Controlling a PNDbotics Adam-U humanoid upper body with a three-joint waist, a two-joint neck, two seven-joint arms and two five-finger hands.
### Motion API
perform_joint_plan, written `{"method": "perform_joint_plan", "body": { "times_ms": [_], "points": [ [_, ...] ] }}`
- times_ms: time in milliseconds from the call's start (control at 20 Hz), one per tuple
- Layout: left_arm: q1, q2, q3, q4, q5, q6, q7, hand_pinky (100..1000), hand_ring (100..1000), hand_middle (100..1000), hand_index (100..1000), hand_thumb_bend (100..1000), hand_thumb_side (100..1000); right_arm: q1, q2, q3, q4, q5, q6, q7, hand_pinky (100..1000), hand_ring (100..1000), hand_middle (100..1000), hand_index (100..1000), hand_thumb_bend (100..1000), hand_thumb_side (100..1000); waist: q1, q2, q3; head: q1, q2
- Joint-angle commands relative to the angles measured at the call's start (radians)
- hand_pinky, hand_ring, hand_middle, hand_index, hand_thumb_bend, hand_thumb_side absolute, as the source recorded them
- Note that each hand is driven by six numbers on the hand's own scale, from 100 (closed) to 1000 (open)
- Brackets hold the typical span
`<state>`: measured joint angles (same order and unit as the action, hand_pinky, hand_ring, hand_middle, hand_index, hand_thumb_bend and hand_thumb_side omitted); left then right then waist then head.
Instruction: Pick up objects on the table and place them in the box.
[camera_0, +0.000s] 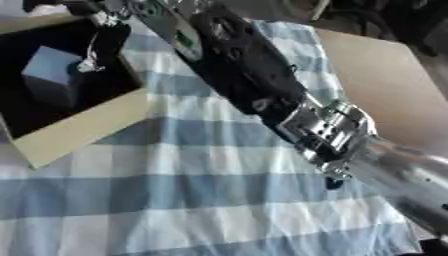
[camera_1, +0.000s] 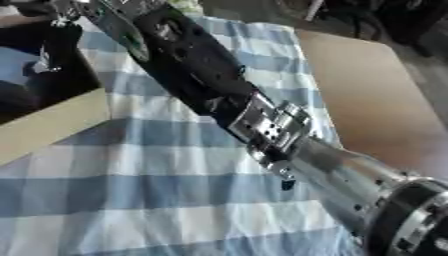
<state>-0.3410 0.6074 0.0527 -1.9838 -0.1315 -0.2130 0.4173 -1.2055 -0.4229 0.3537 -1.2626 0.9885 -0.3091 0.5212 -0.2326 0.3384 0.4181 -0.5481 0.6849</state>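
The right hand (camera_0: 103, 37) reaches over the cardboard box (camera_0: 83, 131); its thumb hangs down inside, but I cannot tell if the fingers are spread or closed. A pale blue block (camera_0: 51, 75) stands in the box, just beside the thumb, so this placing seems nearly done. No further objects show on the checked cloth (camera_0: 192, 200).

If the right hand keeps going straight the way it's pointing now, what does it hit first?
Most likely the pale blue block lying in the box. The right hand hangs over the box's dark interior, fingers pointing only slightly down, the thumb just beside the block; depth is unclear, so it could meet the box floor instead.
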Motion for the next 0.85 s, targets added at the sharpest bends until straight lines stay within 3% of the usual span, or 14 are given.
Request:
{"method": "perform_joint_plan", "body": {
  "times_ms": [50, 100, 150, 250, 300, 350, 600, 850],
  "points": [
    [-0.002, 0.017, 0.007, -0.016, 0.0, 0.001, 0.003, 767, 788, 732, 810, 551, 722, -0.027, -0.043, -0.026, -0.066, -0.059, 0.025, -0.013, 913, 949, 857, 932, 270, 549, 0.023, -0.025, -0.003, -0.001, 0.001],
    [-0.002, 0.018, 0.008, -0.016, 0.0, 0.0, 0.004, 767, 788, 732, 810, 551, 722, -0.027, -0.048, -0.028, -0.085, -0.081, 0.037, -0.018, 911, 948, 855, 930, 259, 549, 0.023, -0.026, -0.005, -0.001, 0.001],
    [-0.001, 0.019, 0.008, -0.016, 0.0, 0.0, 0.005, 767, 788, 732, 810, 552, 722, -0.028, -0.057, -0.033, -0.111, -0.101, 0.055, -0.03, 893, 930, 835, 905, 171, 502, 0.024, -0.027, -0.008, 0.001, 0.001],
    [0.0, 0.021, 0.01, -0.016, -0.001, 0.0, 0.007, 767, 788, 732, 810, 552, 721, -0.026, -0.074, -0.045, -0.172, -0.151, 0.1, -0.064, 871, 906, 808, 876, 100, 520, 0.027, -0.028, -0.014, 0.013, 0.003],
    [0.0, 0.022, 0.011, -0.016, -0.002, -0.001, 0.009, 767, 788, 732, 810, 553, 721, -0.021, -0.086, -0.049, -0.206, -0.181, 0.127, -0.084, 868, 903, 805, 875, 100, 528, 0.028, -0.029, -0.017, 0.02, 0.004],
    [0.001, 0.023, 0.012, -0.016, -0.003, -0.002, 0.011, 767, 788, 732, 810, 554, 721, -0.016, -0.1, -0.058, -0.245, -0.214, 0.157, -0.108, 848, 879, 778, 865, 100, 604, 0.029, -0.029, -0.021, 0.03, 0.004],
    [0.008, 0.025, 0.02, -0.016, -0.009, -0.007, 0.026, 767, 788, 732, 810, 557, 718, 0.036, -0.165, -0.133, -0.434, -0.464, 0.331, -0.282, 798, 844, 736, 848, 100, 611, 0.036, -0.026, -0.038, 0.062, -0.001],
    [0.021, 0.026, 0.027, -0.016, -0.019, -0.011, 0.045, 766, 788, 733, 810, 560, 717, 0.124, -0.259, -0.212, -0.619, -0.707, 0.444, -0.472, 773, 835, 723, 843, 100, 626, 0.048, -0.02, -0.065, 0.134, -0.012]
  ]
}}
